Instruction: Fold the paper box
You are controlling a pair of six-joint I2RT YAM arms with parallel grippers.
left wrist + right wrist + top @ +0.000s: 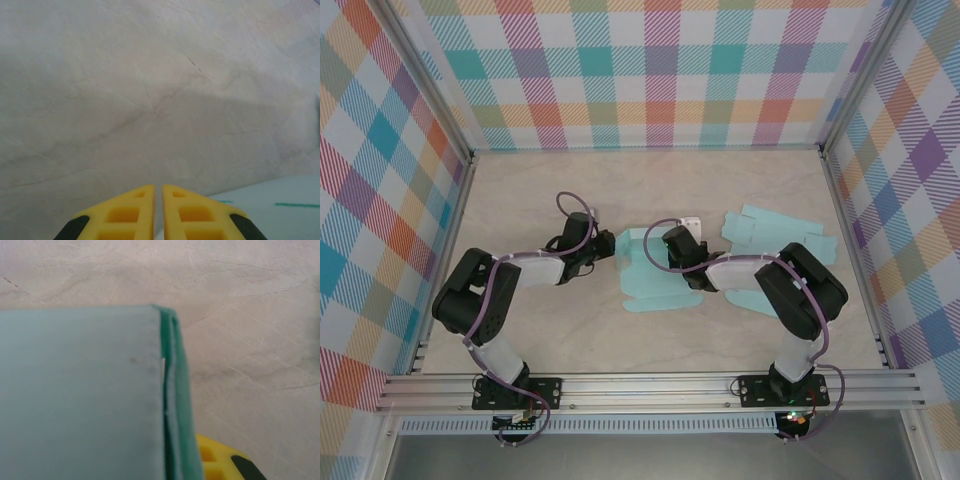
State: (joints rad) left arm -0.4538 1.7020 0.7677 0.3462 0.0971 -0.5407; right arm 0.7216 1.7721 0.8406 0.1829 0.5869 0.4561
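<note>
The right gripper (667, 256) pinches a doubled flap of the teal paper box (80, 400); the left gripper (157, 192), nearly closed, sits beside its edge, where the thin sheet could slide, spoiling the crease

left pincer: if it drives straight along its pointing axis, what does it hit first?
Probably the bare table, which the left pincer angles down toward. The paper box lies lower right of that line and is likely missed, but depth is unclear.

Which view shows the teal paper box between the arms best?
Top external: most of the paper box shows, outline included. Right wrist gives one panel and a doubled edge close up; left wrist catches a corner.
</note>
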